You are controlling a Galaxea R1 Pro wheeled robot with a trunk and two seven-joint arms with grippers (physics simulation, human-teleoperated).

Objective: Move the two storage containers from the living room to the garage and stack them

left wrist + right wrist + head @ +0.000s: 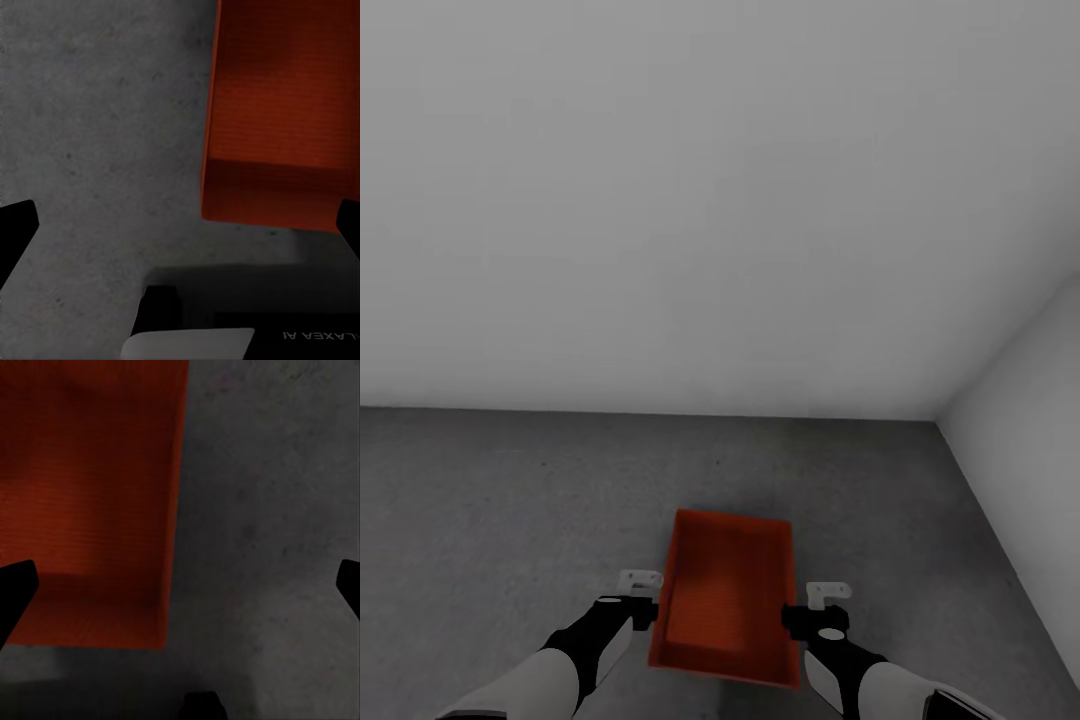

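Storage container (726,600), a single orange-red open-top bin, sits on the floor (510,500) of the garage between the two arms, close in front of the robot. The left end effector (643,597) hangs just beside its left long wall and the right end effector (812,608) just beside its right wall; in each wrist view the dark fingertips stand wide apart with part of the bin and bare concrete between them, so both are spread and gripping nothing. The first half of the job therefore looks done: one bin is down on the garage floor. I see no second bin here, so fetching it and stacking it on this one is presumably what remains.

The bin is rectangular with low plain walls and a finely ribbed inner bottom, matte in finish. Around it the floor is dark grey, rough and speckled. Beyond, plain white walls (720,200) meet at a corner to the right.
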